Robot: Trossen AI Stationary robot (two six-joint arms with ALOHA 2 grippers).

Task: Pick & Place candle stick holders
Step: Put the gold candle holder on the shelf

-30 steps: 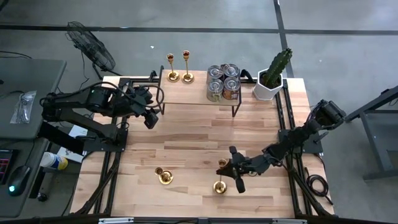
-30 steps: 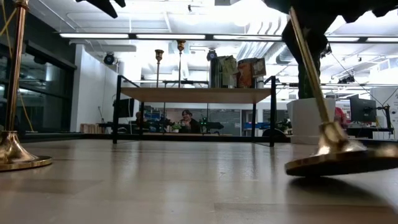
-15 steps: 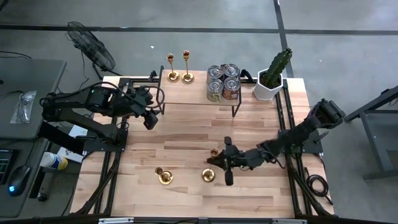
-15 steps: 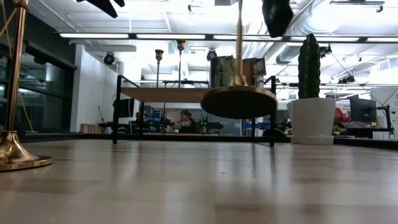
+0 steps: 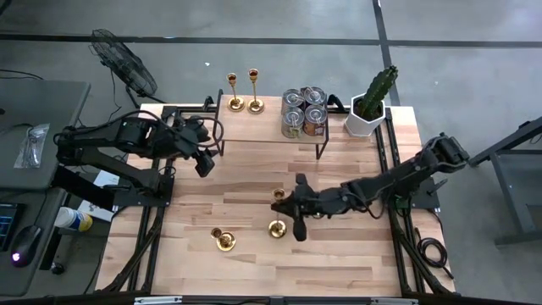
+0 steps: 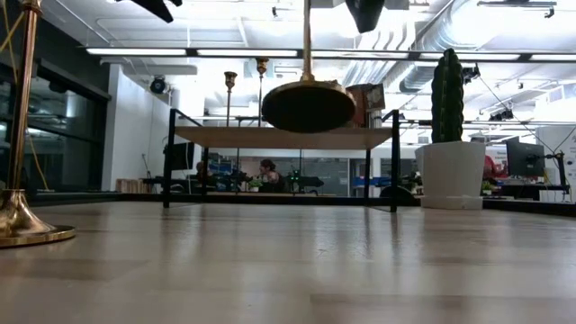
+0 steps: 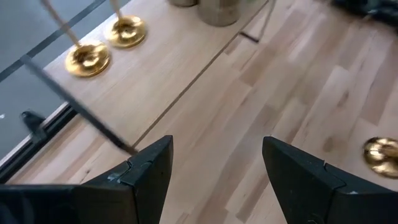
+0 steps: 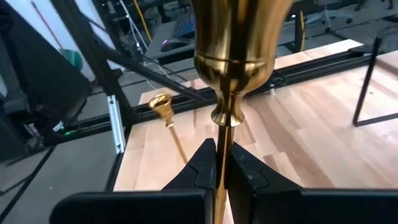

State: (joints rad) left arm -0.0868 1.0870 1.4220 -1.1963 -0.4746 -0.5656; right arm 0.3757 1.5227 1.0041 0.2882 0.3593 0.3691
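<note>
Right tool (image 8: 219, 163) clamped on thin stem of a candlestick holder (image 5: 276, 213), centre of high view; base hanging clear of the desk (image 5: 254, 182) in low view, cup close above the fingers in right wrist view. Grip high on stem judged to keep piece upright for carriage.

Second holder (image 5: 223, 238) standing lower centre-left, near the carried one but apart. Two more (image 5: 243, 91) standing on raised shelf (image 5: 254, 127), upper centre, beside tin cans (image 5: 304, 111); potted cactus (image 5: 370, 106) upper right.

Left tool (image 7: 211, 180) idle, fingers apart, nothing between, near shelf's left end.

Open desk between carried holder and shelf. Shelf rail, cans and left tool judged the obstructions to clear.
</note>
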